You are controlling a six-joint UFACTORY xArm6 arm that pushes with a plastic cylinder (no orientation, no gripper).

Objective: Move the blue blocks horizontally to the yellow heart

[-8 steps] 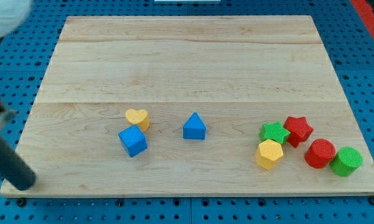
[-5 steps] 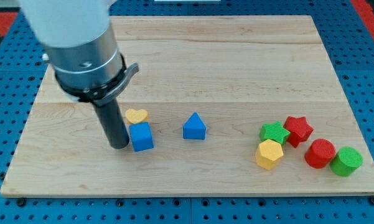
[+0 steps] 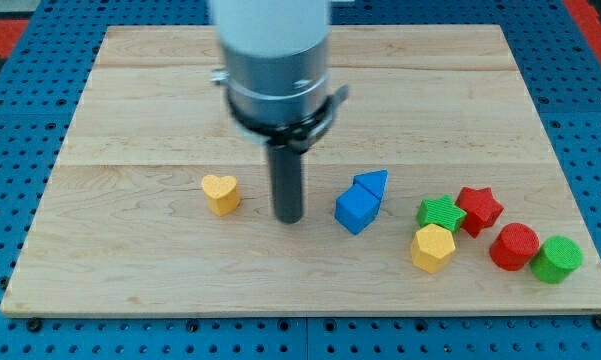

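Note:
The yellow heart (image 3: 220, 193) lies left of the board's middle. My tip (image 3: 289, 217) stands on the board between the heart and the blue blocks, apart from both. The blue cube (image 3: 356, 210) lies to the tip's right, turned corner-on. The blue triangular block (image 3: 372, 184) leans against the cube's upper right side, touching it. Both blue blocks sit well to the right of the heart, close to the cluster at the view's right.
A cluster sits at the view's lower right: green star (image 3: 440, 213), red star (image 3: 478, 208), yellow hexagon (image 3: 432, 248), red cylinder (image 3: 514, 246), green cylinder (image 3: 556, 259). The wooden board (image 3: 300, 80) lies on a blue pegboard. The arm's grey body hangs over the board's upper middle.
My tip has swept from the heart's left to its right. The blue cube has slid right, away from the heart, into the blue triangular block, which also moved right.

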